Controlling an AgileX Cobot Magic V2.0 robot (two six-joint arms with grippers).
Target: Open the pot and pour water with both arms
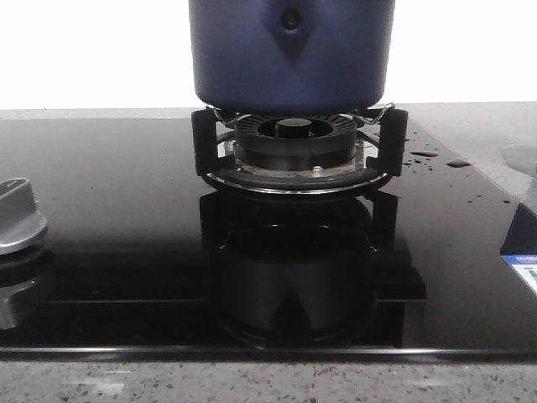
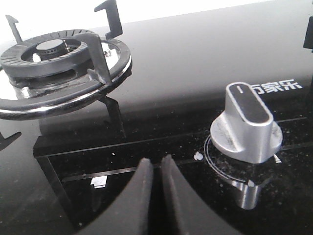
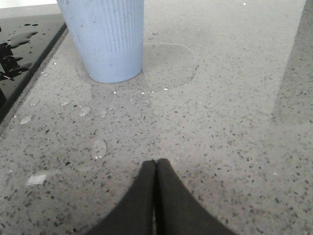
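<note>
The dark navy pot (image 1: 291,54) stands on the burner grate (image 1: 294,147) at the back middle of the black glass hob. Its triangular handle mount with a rivet faces me, and its top is cut off by the picture's edge. Neither gripper shows in the front view. My left gripper (image 2: 155,164) is shut and empty, low over the hob glass between an uncovered burner (image 2: 54,63) and a silver knob (image 2: 247,122). My right gripper (image 3: 155,164) is shut and empty over the speckled counter, short of a pale blue ribbed cup (image 3: 104,36).
A silver knob (image 1: 17,217) sits at the hob's left front. Water drops (image 1: 428,155) lie on the glass right of the pot. A thin puddle (image 3: 168,66) and droplets (image 3: 98,147) wet the counter around the cup. The hob's edge (image 3: 29,73) runs beside the cup.
</note>
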